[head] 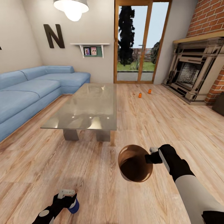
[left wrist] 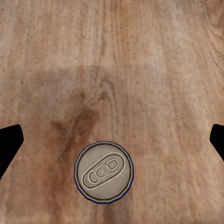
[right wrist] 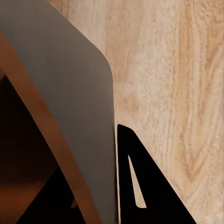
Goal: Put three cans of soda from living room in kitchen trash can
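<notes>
You have three cans in sight: two orange cans of soda stand on the plank floor far ahead, near the glass doors, one (head: 140, 95) just beside the other (head: 149, 91) but apart from it, and a blue can (head: 74, 206) sits on the floor directly beneath your left gripper (head: 66, 193). In the left wrist view that blue can (left wrist: 103, 172) shows its grey top and pull tab from above, and your two dark fingertips (left wrist: 9, 142) stand wide apart at either edge of the picture, clear of the can, so that claw is spread and holds nothing. Your right gripper (head: 151, 157) carries the one trash can (head: 135, 163), copper-brown, held above the floor with its mouth tipped toward you; the right wrist view shows a finger (right wrist: 142, 186) pressed against the outside of the pail's wall (right wrist: 74, 107), so the claw is clamped on the rim. The room has one blue corner sofa (head: 34, 90) along the left wall, one glass-topped low table (head: 88, 107) on two grey legs in the middle, one dark ornate fireplace (head: 194, 71) set in brick on the right, and wood-framed glass doors (head: 141, 40) at the back. A wall shelf (head: 91, 48) holds two small pictures, a large letter N (head: 53, 35) hangs beside it, and one lamp (head: 71, 7) hangs overhead.
</notes>
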